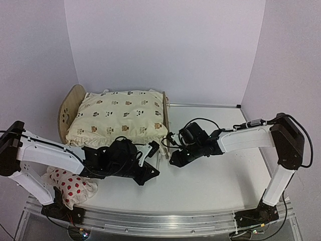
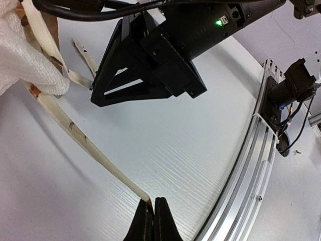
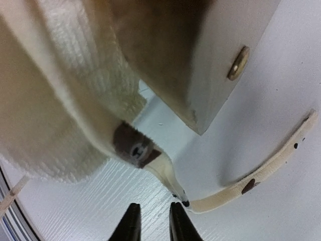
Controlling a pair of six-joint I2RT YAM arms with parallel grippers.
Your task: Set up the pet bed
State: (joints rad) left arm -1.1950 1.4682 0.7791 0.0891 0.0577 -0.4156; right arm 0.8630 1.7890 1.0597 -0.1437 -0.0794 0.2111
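white desk [image 1: 215, 175], pale walls behind. near left edge: spotted pillow [image 1: 70, 187], lying off the bed under the left arm. left pincer [image 2: 153, 216]: closed on the end of one tie strap [image 2: 85, 145], which runs back to the cushion [image 1: 120, 115]. right pincer [image 3: 152, 221]: jaws a little apart, empty, tips just short of a second tie strap [image 3: 251, 186] lying on the desk. risk, as judged: a hard pull on the held strap could drag the cushion off or slide the light frame; the right pincer could close short and miss, or knock the wooden corner. pet bed [image 1: 67, 108]: beyond both pincers, left of centre, cushion on top; its foot-end corner just ahead of the right pincer, the left pincer near that end.
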